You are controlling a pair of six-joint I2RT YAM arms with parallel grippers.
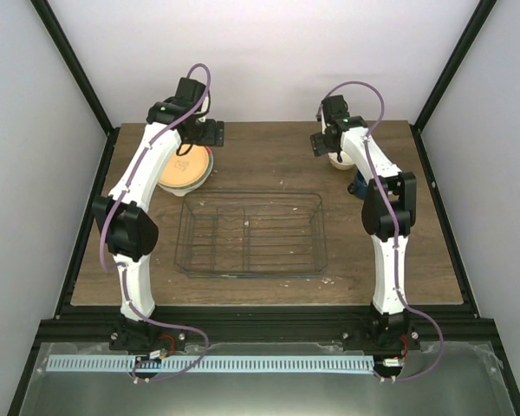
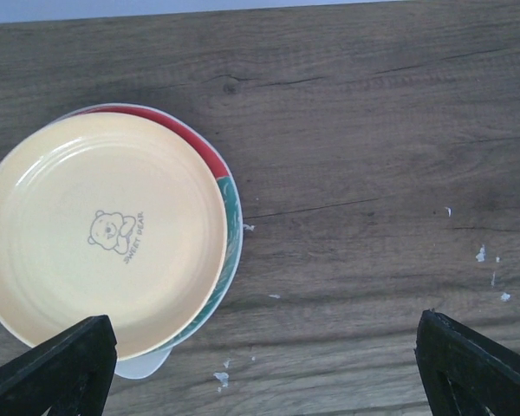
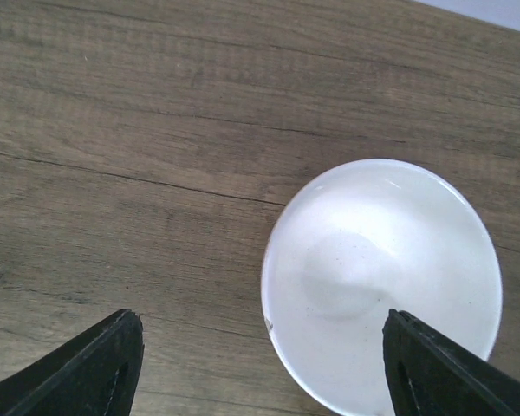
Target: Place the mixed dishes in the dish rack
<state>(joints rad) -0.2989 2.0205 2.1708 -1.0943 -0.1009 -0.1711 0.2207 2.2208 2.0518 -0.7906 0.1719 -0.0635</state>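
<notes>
Judging from above, loading is not begun: the dish rack [image 1: 251,196] lies unfilled at centre. Left wrist: the left gripper [image 2: 269,368] is held spread, orange-yellow plate [image 2: 104,230] at nine o'clock. Right wrist: the right gripper [image 3: 260,368] is held spread, cream bowl [image 3: 381,286] at four o'clock; centring and lowering are needed.

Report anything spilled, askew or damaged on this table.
Small white flecks are scattered on the wooden table beside the orange-yellow plate, which sits off-centre on the red plate beneath it. No breakage shows.
</notes>
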